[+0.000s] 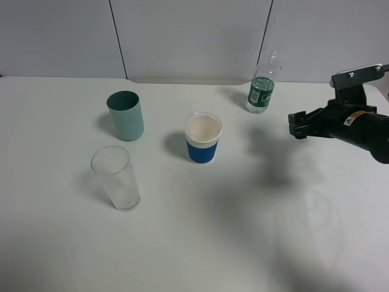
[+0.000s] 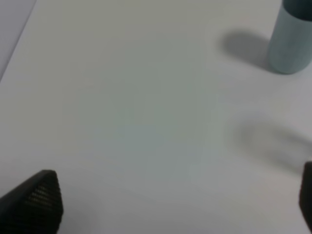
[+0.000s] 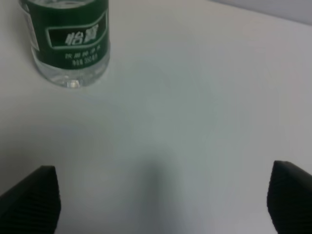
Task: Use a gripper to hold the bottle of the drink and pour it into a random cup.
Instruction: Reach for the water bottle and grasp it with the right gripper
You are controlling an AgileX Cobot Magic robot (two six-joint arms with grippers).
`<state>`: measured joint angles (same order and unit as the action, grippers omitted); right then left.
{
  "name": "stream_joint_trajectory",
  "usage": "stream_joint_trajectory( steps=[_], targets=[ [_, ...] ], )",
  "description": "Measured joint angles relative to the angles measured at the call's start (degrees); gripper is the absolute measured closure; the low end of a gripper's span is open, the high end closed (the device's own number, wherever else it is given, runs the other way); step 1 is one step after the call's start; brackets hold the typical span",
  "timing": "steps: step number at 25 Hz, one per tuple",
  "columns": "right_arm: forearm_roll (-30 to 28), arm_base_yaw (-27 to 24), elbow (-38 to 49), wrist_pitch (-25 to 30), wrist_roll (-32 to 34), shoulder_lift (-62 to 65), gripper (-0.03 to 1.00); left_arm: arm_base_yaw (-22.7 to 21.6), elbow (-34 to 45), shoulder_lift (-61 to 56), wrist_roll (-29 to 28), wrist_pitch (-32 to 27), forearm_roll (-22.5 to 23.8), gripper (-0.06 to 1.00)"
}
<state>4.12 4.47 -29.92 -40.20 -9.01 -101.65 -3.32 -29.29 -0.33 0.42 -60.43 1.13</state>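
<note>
At the far right of the table (image 1: pixel 243 237): I see the bottle (image 1: pixel 262 86) (image 3: pixel 68 41) standing upright, green label facing my right wrist camera.
Right gripper (image 1: pixel 297 127) (image 3: pixel 163 204): jaws spread wide, nothing in them; it hangs near the bottle, not touching.
Left gripper (image 2: pixel 170 204): I see only the jaw tips, wide apart, nothing held, above bare table.
Glass (image 1: pixel 117 178): upright, front left, well apart from the bottle.
Other cups: teal cup (image 1: pixel 126 115) (image 2: pixel 291 41) just behind the glass; paper cup (image 1: pixel 203 138) mid-table.
</note>
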Motion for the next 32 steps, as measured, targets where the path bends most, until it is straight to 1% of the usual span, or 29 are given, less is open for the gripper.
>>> stream_joint_trajectory(
  steps=[1,3,6,14,17,19,24,29,31,32],
  targets=[
    [-1.33,0.0,-0.05,-2.61,0.0,-1.6,0.13,0.0,0.0,0.0,0.0,0.0,0.0,-0.04],
    [-4.66,0.0,-0.66,-5.78,0.14,-4.45,0.13,0.0,0.0,0.0,0.0,0.0,0.0,-0.04],
    [-10.17,0.0,-3.13,-7.28,1.14,-8.61,0.13,0.0,0.0,0.0,0.0,0.0,0.0,-0.04],
    [-11.32,0.0,-8.66,-7.35,3.21,-12.93,0.13,0.0,0.0,0.0,0.0,0.0,0.0,-0.04],
    [-11.75,0.0,-10.71,-7.4,3.69,-12.99,0.11,0.0,0.0,0.0,0.0,0.0,0.0,-0.04],
    [-13.11,0.0,-12.37,-7.27,4.38,-12.99,0.1,0.0,0.0,0.0,0.0,0.0,0.0,-0.04],
    [-17.27,0.0,-16.65,-5.73,8.23,-12.99,0.07,0.0,0.0,0.0,0.0,0.0,0.0,-0.04],
    [-18.57,0.0,-19.28,-4.93,10.22,-13.01,0.07,0.0,0.0,0.0,0.0,0.0,0.0,-0.04],
    [-19.18,0.0,-20.9,-2.9,10.62,-13.13,0.07,0.0,0.0,0.0,0.0,0.0,0.0,-0.04],
    [-19.18,0.0,-20.9,-2.9,10.62,-13.13,0.07,0.0,0.0,0.0,0.0,0.0,0.0,-0.04]
  ],
)
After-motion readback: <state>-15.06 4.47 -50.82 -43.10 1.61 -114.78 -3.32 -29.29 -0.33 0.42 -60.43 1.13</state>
